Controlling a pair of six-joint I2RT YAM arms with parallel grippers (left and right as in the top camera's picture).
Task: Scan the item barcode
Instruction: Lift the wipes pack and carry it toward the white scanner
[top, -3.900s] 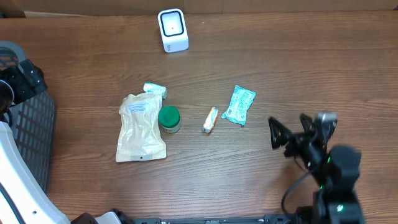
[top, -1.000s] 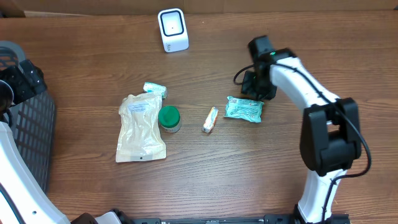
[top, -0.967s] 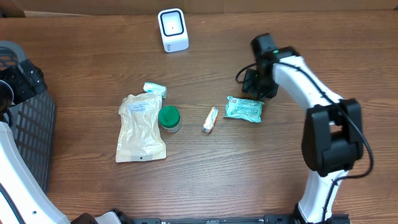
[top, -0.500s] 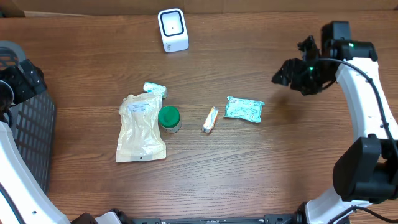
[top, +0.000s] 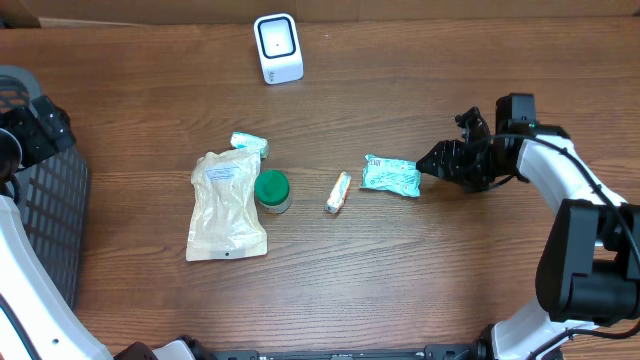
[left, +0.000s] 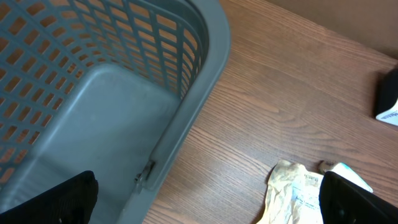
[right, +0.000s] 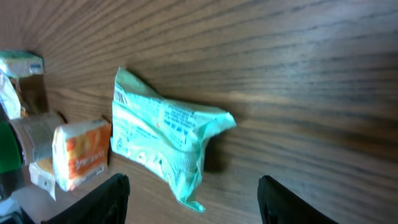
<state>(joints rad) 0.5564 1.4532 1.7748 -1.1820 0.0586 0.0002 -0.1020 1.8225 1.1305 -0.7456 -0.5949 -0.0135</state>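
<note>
Reaching in low from the right side of the wooden surface (top: 480, 290), the right pincer (top: 428, 163) points its tips at the right-hand end of a crumpled teal packet (top: 392, 176), its fingers set apart with nothing clamped between them. The right wrist view shows the packet lying flat on the wood just ahead of the two dark fingertips (right: 112, 186), printed face up and one corner curled. To the packet's left sits a small orange-and-white sachet (top: 338, 192), then a green-lidded jar (top: 271, 190) touching a beige pouch (top: 227, 205), with a small white-and-green wrapper (top: 249, 143) near the pouch's top corner. The white barcode scanner (top: 277, 48) stands near the far edge, well apart from the packet. On the far left, the left pincer (left: 205, 199) hangs over the rim of a grey mesh basket (left: 124, 93), its fingers spread wide and holding nothing; its camera catches the basket's wall, the top of the beige pouch and a dark-and-white object at the right edge of the frame.
</note>
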